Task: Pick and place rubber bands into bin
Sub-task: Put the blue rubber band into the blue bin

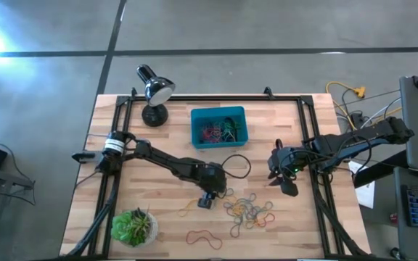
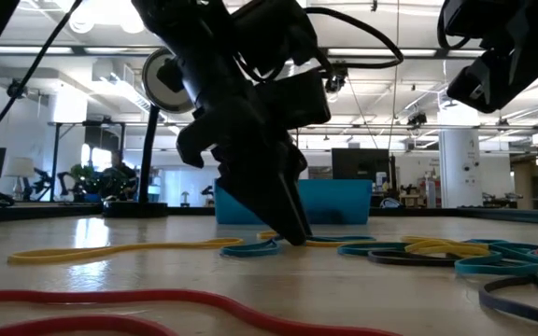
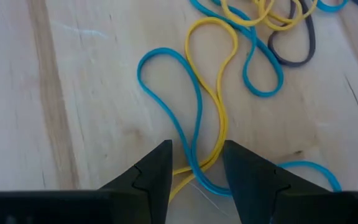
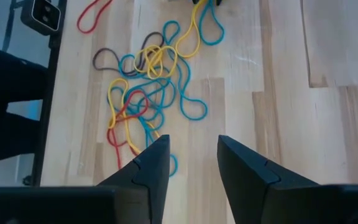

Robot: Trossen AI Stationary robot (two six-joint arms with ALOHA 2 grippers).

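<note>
Loose rubber bands (image 1: 249, 210) in blue, yellow, red and dark lie tangled on the wooden table, and more lie inside the teal bin (image 1: 218, 110) near the far edge. My left gripper (image 1: 207, 200) is open and points down at the pile's left end. In the left wrist view its fingertips (image 3: 196, 163) stand on either side of a blue band (image 3: 188, 140) and a yellow band (image 3: 221, 134) that cross there. My right gripper (image 1: 287, 183) is open and hangs above the table to the right of the pile (image 4: 145, 93), holding nothing. My left gripper comes from above, fingers pointing down with their tips (image 2: 295, 235) at the table top. The crossed blue and yellow bands (image 3: 197, 167) run flat on the wood between the two fingers. Whether the fingers touch them, I cannot tell.
A black desk lamp (image 1: 154, 90) stands left of the bin, and a small potted plant (image 1: 133, 226) sits at the near left corner. A single red band (image 1: 203, 237) lies alone near the near edge. Bare wood (image 1: 289, 225) shows right of the pile.
</note>
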